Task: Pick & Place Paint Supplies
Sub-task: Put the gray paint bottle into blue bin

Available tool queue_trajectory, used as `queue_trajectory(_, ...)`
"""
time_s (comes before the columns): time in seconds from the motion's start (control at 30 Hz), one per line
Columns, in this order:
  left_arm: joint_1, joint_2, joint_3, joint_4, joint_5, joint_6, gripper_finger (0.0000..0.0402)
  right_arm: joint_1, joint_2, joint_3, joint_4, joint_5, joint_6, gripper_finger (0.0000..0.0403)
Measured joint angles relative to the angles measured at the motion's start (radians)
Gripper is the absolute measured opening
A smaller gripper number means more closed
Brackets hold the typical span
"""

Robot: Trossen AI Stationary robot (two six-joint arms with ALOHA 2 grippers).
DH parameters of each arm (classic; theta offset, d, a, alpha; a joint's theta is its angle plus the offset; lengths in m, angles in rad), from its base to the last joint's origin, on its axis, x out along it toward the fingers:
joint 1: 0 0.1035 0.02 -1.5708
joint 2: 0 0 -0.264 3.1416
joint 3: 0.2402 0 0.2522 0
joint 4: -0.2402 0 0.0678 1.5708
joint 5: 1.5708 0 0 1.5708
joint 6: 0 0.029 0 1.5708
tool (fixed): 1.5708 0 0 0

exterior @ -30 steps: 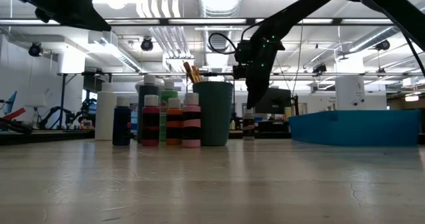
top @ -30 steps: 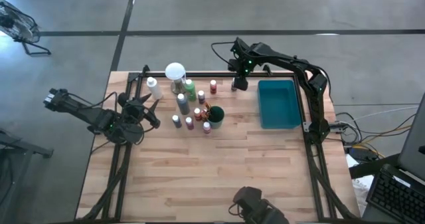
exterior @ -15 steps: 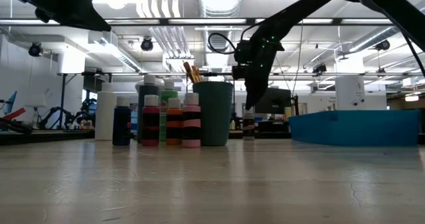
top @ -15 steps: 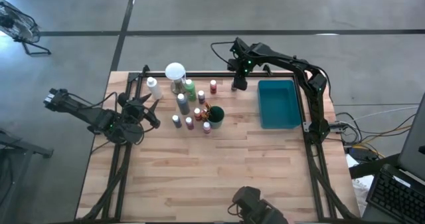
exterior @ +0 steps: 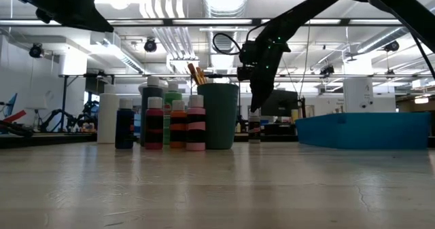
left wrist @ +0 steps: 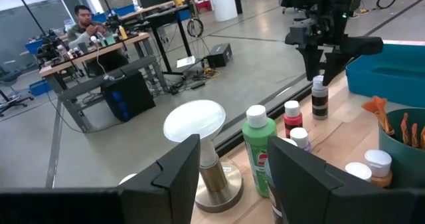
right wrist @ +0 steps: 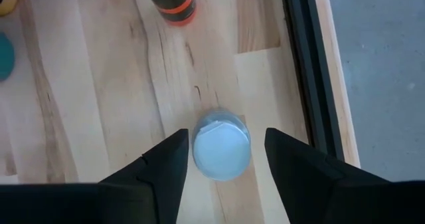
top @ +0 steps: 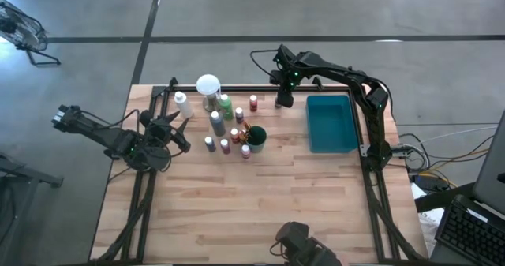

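Observation:
A small dark bottle with a white cap [right wrist: 221, 151] stands upright on the table near its far edge, just left of the teal tray [top: 309, 128]. My right gripper [right wrist: 226, 139] points steeply down over it, open, with one finger on each side of the cap; whether a finger touches it I cannot tell. In the low view the fingertips reach the cap [exterior: 254, 112]. Several more bottles [top: 225, 128] and a green cup of brushes [top: 254, 137] stand mid-table. My left gripper [top: 170, 132] waits raised at the table's left, open, with nothing between its fingers [left wrist: 176, 177].
A round white-topped object on a metal base [top: 208, 84] stands at the far left of the bottle group. A red bottle [top: 253, 103] stands just left of my right gripper. The dark rail [right wrist: 302, 64] of the table's far edge runs close beside the capped bottle.

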Motion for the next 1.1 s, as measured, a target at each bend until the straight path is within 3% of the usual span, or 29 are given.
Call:
queue_trajectory(0.33, 0.0, 0.0, -0.015, 0.0, 0.001, -0.013, 0.0181, 0.005, 0.0, -0.022, 0.002, 0.0, 0.0, 0.0199)
queue_trajectory(0.67, 0.0, 0.0, -0.015, 0.0, 0.001, -0.014, 0.0181, 0.008, 0.0, -0.036, 0.045, 0.0, -0.005, 0.0167)
queue_trajectory(0.93, 0.0, 0.0, -0.015, 0.0, 0.001, -0.015, 0.0181, 0.008, 0.0, -0.035, 0.045, 0.001, -0.009, 0.0116)
queue_trajectory(1.1, 0.0, 0.0, -0.015, 0.0, 0.001, -0.015, 0.0181, 0.008, 0.0, -0.035, 0.045, 0.002, -0.011, 0.0115)
